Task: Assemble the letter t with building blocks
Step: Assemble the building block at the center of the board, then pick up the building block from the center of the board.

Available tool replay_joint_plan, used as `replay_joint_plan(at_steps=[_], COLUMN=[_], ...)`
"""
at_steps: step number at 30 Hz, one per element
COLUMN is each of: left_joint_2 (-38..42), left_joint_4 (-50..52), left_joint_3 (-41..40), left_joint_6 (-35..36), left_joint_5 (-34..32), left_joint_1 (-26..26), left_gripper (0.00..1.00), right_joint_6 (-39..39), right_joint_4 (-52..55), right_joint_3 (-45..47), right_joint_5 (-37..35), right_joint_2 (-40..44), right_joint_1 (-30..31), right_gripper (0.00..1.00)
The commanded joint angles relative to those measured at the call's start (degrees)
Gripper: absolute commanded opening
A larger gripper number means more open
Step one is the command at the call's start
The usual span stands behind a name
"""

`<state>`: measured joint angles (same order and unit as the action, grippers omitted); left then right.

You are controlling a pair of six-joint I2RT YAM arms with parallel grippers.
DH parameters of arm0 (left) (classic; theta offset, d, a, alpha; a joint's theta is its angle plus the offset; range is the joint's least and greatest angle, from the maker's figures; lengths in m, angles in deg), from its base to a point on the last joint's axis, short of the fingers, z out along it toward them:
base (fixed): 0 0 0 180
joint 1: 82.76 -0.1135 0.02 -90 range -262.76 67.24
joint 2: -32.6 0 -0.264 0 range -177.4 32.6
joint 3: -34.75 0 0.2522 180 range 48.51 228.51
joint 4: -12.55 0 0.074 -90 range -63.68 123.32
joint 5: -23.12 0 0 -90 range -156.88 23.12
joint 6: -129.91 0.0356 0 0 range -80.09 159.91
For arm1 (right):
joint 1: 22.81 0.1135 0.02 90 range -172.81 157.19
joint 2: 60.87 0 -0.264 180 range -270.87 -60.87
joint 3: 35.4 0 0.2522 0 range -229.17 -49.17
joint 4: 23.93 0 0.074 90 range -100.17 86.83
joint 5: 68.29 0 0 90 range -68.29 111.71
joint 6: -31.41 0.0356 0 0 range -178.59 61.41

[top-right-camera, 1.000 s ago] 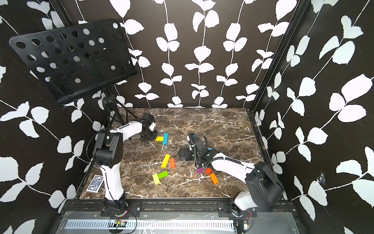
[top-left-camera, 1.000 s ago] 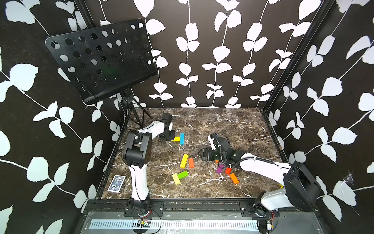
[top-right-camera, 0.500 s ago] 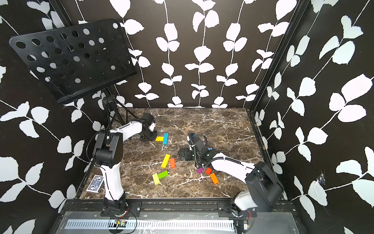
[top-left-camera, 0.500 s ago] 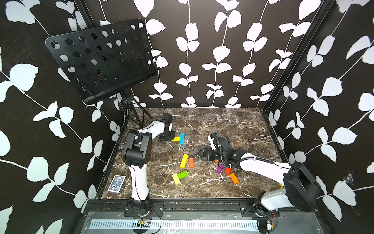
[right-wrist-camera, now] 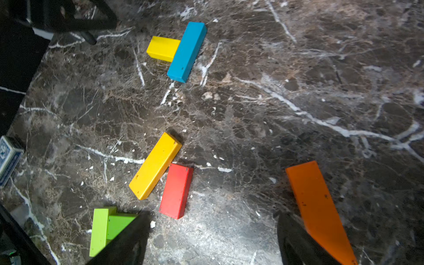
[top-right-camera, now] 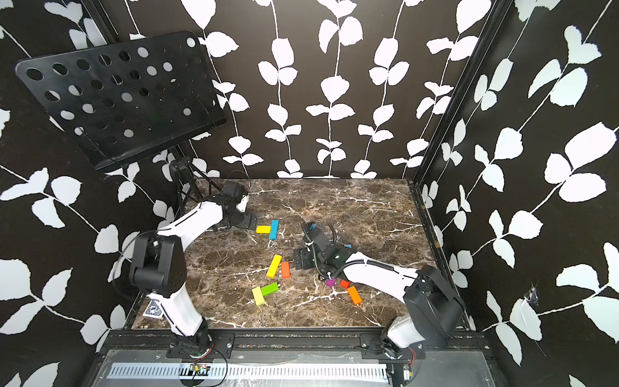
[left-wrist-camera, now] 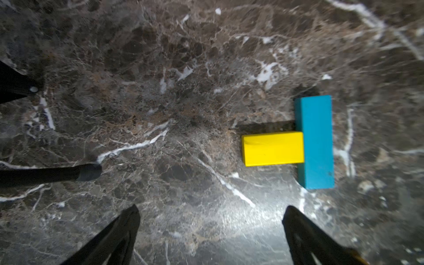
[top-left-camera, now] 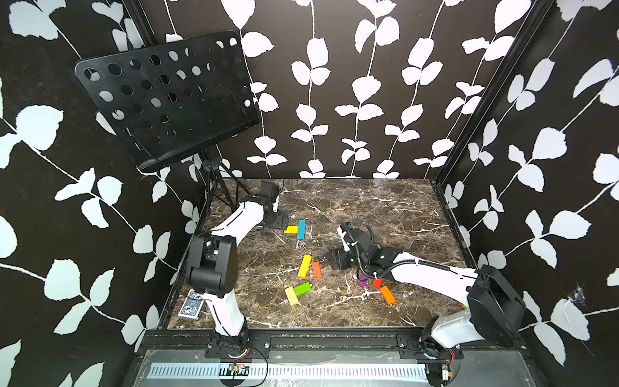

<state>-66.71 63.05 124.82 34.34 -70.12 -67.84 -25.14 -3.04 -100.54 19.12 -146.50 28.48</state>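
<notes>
A short yellow block (left-wrist-camera: 273, 148) lies with its end against a blue block (left-wrist-camera: 314, 142), a sideways T at the table's back left (top-left-camera: 290, 229). My left gripper (left-wrist-camera: 211, 213) is open and empty, just left of them (top-left-camera: 279, 221). Mid-table lie a long yellow block (top-left-camera: 304, 266) and a red-orange one (top-left-camera: 316, 269); nearer the front, a green block (top-left-camera: 303, 288) touches a lime one (top-left-camera: 291, 296). My right gripper (right-wrist-camera: 212, 220) is open over bare marble, right of these (top-left-camera: 338, 259). An orange block (right-wrist-camera: 316, 206) lies by one finger, outside the gap. Purple (top-left-camera: 361, 282), red (top-left-camera: 377, 283) and orange (top-left-camera: 387, 295) blocks lie under the right arm.
A black music stand (top-left-camera: 167, 100) leans over the back left corner; its tripod legs (top-left-camera: 217, 187) reach onto the table near my left gripper, one leg (left-wrist-camera: 57, 174) close by. A blue card box (top-left-camera: 191, 303) lies at the front left. Patterned walls close in three sides.
My left gripper has opened and risen from beside the short yellow block, which stays against the blue one. The right arm has hardly moved.
</notes>
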Motion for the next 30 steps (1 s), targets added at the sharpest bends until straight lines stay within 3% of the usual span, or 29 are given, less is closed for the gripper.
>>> replay_joint_plan(at_steps=[1, 9, 17, 24, 30], left_joint_2=[4.43, 17.77, 25.76, 27.08, 28.47], left_joint_4=[0.41, 0.80, 4.19, 5.75, 5.37], left_joint_3=[-5.27, -16.50, -22.11, -22.78, -24.31], left_joint_6=[-1.22, -3.90, -3.40, -3.62, -3.40], left_joint_5=[6.20, 18.96, 20.03, 25.78, 25.96], left_joint_1=[-0.15, -0.07, -0.07, -0.07, -0.09], left_gripper=[0.99, 0.99, 0.99, 0.99, 0.99], right_joint_6=[-0.43, 0.29, 1.66, 3.66, 4.65], right_joint_4=[1.04, -0.70, 3.31, 5.19, 5.70], right_joint_3=[-2.61, -5.00, -10.21, -12.16, -12.93], right_joint_5=[-5.03, -4.67, -8.33, -10.41, -10.11], right_joint_2=[-2.70, -8.60, -14.01, -16.79, -19.12], right_joint_1=[3.43, 6.64, 9.69, 10.33, 10.41], right_gripper=[0.85, 0.70, 0.64, 0.60, 0.55])
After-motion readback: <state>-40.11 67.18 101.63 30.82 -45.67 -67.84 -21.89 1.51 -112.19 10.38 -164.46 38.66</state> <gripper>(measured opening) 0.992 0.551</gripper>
